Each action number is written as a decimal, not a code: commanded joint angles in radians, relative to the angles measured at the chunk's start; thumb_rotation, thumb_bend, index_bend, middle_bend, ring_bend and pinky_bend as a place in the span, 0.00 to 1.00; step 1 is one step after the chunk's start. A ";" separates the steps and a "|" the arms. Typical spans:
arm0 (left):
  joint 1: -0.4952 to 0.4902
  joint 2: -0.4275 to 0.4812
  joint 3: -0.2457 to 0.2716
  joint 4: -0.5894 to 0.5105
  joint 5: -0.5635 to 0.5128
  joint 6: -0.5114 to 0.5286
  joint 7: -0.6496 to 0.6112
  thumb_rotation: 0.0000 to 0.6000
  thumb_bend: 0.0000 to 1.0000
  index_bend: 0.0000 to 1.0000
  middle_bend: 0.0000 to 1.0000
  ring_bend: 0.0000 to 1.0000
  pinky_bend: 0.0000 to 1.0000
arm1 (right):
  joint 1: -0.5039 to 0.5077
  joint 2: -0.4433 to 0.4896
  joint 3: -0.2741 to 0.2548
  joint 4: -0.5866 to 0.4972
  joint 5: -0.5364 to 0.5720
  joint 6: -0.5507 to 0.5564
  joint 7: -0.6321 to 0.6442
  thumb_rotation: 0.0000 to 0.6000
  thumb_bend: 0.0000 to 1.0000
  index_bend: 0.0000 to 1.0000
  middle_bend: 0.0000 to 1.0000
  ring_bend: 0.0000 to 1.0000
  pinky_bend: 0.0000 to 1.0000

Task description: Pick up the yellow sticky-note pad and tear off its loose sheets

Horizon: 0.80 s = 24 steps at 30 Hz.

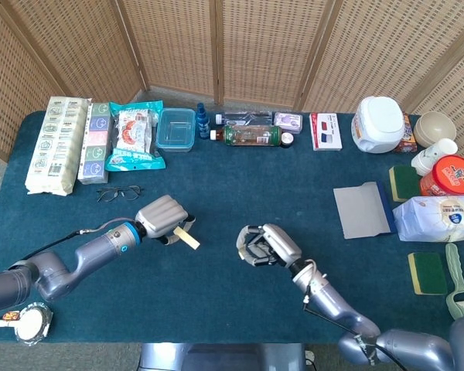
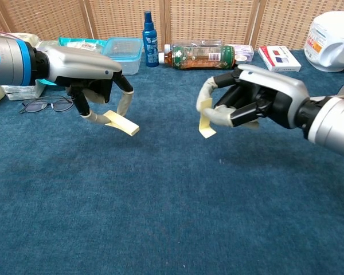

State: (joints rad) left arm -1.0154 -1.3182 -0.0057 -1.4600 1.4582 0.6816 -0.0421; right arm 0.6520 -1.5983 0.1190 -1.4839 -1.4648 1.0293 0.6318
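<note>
My left hand [image 2: 97, 91] pinches the pad [image 2: 121, 124] between its fingers; my right hand [image 2: 246, 103] clamps a torn sheet [image 2: 206, 121], well apart.

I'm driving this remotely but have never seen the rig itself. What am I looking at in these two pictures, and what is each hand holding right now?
The top picture looks down from the robot's head; the other looks forward from its chest. Both show the same two metal arms ending in fingered hands, above a table with a blue cloth.

The left hand pinches the yellow sticky-note pad, tilted and clear of the cloth. The right hand pinches a torn-off yellow sheet, which hangs down. The two hands are apart, with open cloth between them.

Along the far edge lie eyeglasses, a clear box, a bottle lying on its side and food packets. On the right are a grey panel and sponges.
</note>
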 commanded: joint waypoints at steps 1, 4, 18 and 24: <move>0.006 -0.024 -0.017 0.013 -0.039 0.001 0.051 1.00 0.32 0.60 0.96 1.00 1.00 | -0.007 0.026 -0.009 0.011 -0.001 -0.008 0.003 1.00 0.47 0.38 0.80 0.82 0.76; 0.006 -0.035 -0.026 0.014 -0.061 0.000 0.081 1.00 0.32 0.59 0.95 1.00 1.00 | -0.010 0.040 -0.015 0.013 -0.003 -0.013 0.008 1.00 0.48 0.23 0.62 0.66 0.63; -0.029 -0.119 -0.090 0.015 -0.215 -0.004 0.300 1.00 0.29 0.33 0.73 0.77 0.96 | -0.068 0.106 -0.022 -0.005 -0.005 0.052 0.023 1.00 0.47 0.05 0.35 0.34 0.44; -0.023 -0.108 -0.089 -0.022 -0.271 0.013 0.358 1.00 0.25 0.18 0.41 0.45 0.65 | -0.087 0.127 -0.013 -0.018 0.003 0.076 0.013 1.00 0.47 0.05 0.34 0.33 0.43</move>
State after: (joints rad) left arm -1.0416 -1.4308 -0.0949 -1.4735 1.1962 0.6879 0.3098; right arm 0.5674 -1.4740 0.1036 -1.5006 -1.4644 1.1027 0.6467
